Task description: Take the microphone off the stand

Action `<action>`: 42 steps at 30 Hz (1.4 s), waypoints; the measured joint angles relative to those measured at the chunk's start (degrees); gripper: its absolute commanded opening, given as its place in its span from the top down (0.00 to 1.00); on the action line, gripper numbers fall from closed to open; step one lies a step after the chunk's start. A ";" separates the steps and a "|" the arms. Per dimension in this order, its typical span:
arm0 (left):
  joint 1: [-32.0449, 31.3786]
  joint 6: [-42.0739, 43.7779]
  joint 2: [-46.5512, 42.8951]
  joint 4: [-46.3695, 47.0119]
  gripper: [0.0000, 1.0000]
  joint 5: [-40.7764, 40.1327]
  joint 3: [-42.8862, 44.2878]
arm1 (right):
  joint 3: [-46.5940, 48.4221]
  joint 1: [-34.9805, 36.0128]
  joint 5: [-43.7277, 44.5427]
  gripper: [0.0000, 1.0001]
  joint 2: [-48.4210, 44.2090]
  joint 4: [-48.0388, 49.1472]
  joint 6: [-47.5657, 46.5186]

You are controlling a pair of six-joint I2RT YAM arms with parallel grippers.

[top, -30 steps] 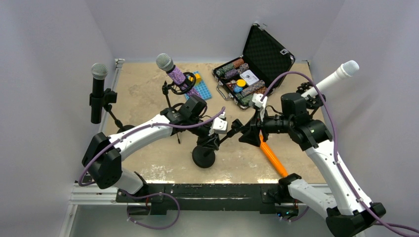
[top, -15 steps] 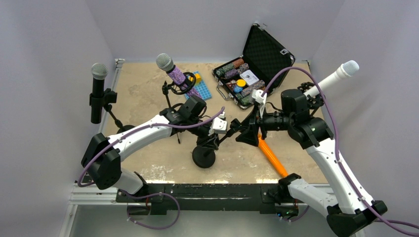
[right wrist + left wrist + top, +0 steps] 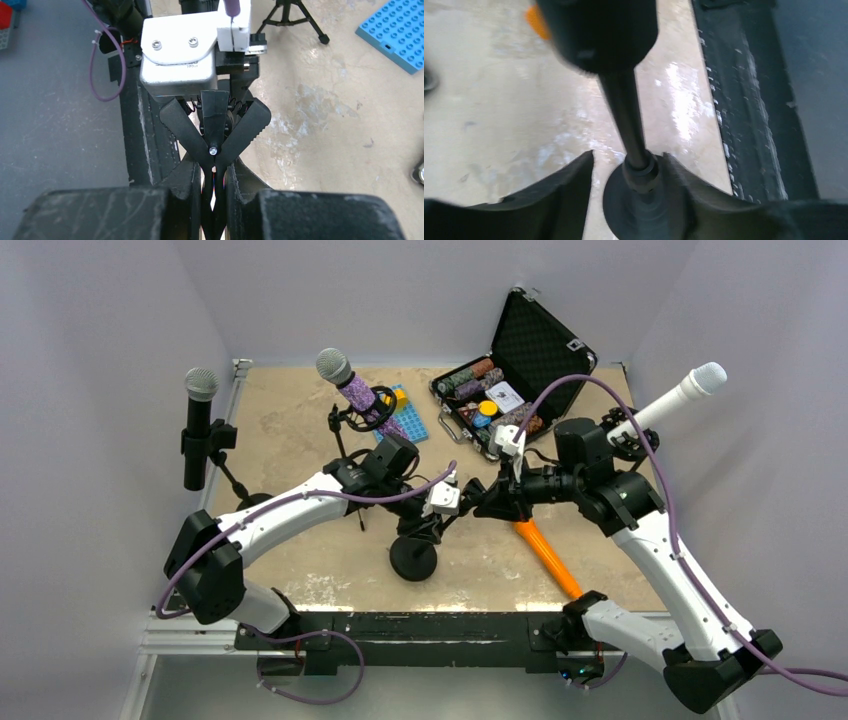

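Observation:
A black stand (image 3: pixel 412 560) with a round base stands at the table's middle front. My left gripper (image 3: pixel 432 525) straddles its pole (image 3: pixel 624 110) just above the base (image 3: pixel 634 210). It (image 3: pixel 626 156) is open, with a gap on the left side. My right gripper (image 3: pixel 482 504) is shut on the jaws of the stand's spring clip (image 3: pixel 250 120). The clip's serrated handles are spread in a V, and no microphone shows between its jaws. An orange microphone (image 3: pixel 548 555) lies on the table below the right wrist, its head end hidden. An orange patch (image 3: pixel 535 21) of it shows in the left wrist view.
A black microphone (image 3: pixel 200 425) on a stand is at the far left. A purple one (image 3: pixel 355 392) is behind my left arm, and a white one (image 3: pixel 680 395) is at the right. An open case of chips (image 3: pixel 510 390) and a blue brick plate (image 3: pixel 405 412) sit at the back.
My right gripper moved left and closed on the clip's jaws. My left gripper opened around the stand's pole.

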 measured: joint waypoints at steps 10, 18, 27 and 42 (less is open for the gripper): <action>-1.75 -4.90 -21.22 23.39 0.37 -15.63 -20.63 | -2.91 -0.52 13.73 1.00 -7.78 -0.90 17.05; -5.75 -12.81 -13.84 34.71 0.47 -22.21 -21.92 | -3.37 -6.58 17.86 1.00 -6.08 1.66 30.88; -7.61 -16.76 -4.68 37.97 0.59 -24.17 -18.36 | -4.83 -8.85 17.86 1.00 -6.62 2.82 36.72; -6.08 -19.23 -1.73 35.89 1.00 -19.96 -14.36 | -6.95 -9.42 14.12 1.00 -8.07 5.18 34.27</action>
